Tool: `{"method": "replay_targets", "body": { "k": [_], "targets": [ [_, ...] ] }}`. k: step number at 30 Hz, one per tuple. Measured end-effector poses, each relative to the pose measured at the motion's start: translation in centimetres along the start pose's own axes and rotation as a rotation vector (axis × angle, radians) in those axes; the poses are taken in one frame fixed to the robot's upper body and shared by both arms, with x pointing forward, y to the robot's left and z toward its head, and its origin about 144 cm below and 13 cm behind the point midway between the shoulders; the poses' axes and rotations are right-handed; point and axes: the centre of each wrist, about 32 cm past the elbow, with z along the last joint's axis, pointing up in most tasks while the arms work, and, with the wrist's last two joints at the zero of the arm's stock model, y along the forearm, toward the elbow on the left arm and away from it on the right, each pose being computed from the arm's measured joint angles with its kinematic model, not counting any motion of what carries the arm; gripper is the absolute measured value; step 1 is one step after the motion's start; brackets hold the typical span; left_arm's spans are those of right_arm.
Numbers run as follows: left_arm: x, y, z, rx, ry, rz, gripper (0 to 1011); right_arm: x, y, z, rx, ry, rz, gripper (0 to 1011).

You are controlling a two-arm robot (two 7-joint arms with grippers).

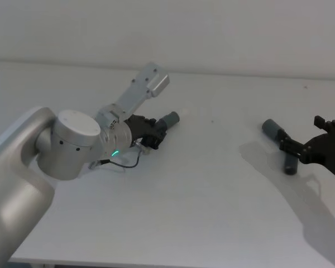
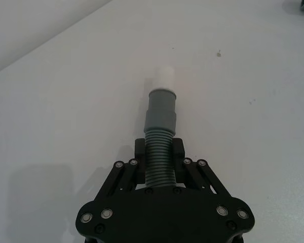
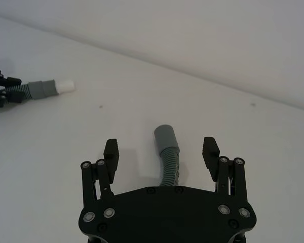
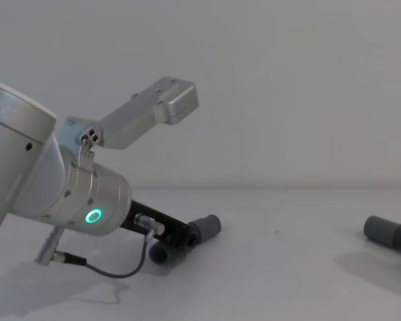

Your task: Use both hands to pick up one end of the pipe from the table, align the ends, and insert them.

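- The left gripper (image 2: 159, 148) is clenched on the ribbed body of the left pipe piece (image 2: 158, 162), low by the table (image 1: 201, 206) on its left side. The narrow cuff (image 2: 161, 109) and its white tip (image 2: 164, 77) stick out free ahead of the fingers, which should help aiming.
- The right gripper (image 3: 161, 151) is spread wide, with 1 finger on each side of the right pipe piece (image 3: 171, 169), which lies on the table's right side.
- It should probably close centred on the ribs just behind the wide cuff (image 3: 166, 135), so the socket mouth is clear and the hose does not bend off line.
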Motion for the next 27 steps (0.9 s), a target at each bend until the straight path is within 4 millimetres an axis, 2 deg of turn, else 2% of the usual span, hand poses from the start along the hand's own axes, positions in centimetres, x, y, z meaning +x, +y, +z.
{"method": "replay_targets", "body": {
  "k": [10,27],
  "targets": [
    [0.0,0.0,0.0,0.000,0.000,0.000,299,0.8,0.7,-0.3,-0.046,0.012,0.014,1004],
    [0.0,0.0,0.0,0.000,0.000,0.000,299,1.9,3.2,-0.8,-0.102,0.062,0.021,1004]
  ]
}}
